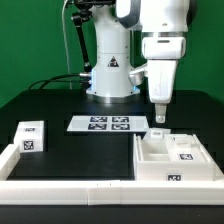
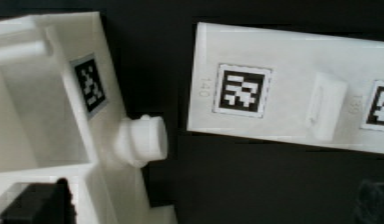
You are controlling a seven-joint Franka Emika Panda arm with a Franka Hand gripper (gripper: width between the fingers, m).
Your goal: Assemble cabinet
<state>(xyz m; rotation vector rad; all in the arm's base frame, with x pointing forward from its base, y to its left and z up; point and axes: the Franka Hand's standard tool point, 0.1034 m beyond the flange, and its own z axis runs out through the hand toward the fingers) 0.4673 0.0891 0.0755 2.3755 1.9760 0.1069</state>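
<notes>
The cabinet (image 1: 150,172), a large white square box with inner compartments, sits on the black surface (image 1: 90,152) at the exterior view's right, close to the front. Its front wall carries a black-and-white tag, and another tag shows on a white part inside it. How that inner part sits in its compartment is too small to tell.

The hand (image 1: 158,118) hangs above the cabinet's far corner on the exterior view's left, with its fingers pointing straight down and clear of the box. In the wrist view two dark fingertips (image 2: 32,205) show at opposite corners of the picture. They stand wide apart and nothing is gripped between them.

The same view shows a tagged white wall of the cabinet (image 2: 47,110) with a small round knob (image 2: 139,140) sticking out of its side. Across a strip of black surface lies a separate white panel with a raised handle, with two of its tags in sight.

In the exterior view the marker board (image 1: 100,124) lies flat near the middle of the surface, just beside the cabinet's far corner. A small tagged white block (image 1: 32,138) rests at the exterior view's left, well apart from the cabinet and close to the low white border wall (image 1: 70,186) that runs along the front and left edges. The arm's white base (image 1: 110,72) stands behind the marker board.
</notes>
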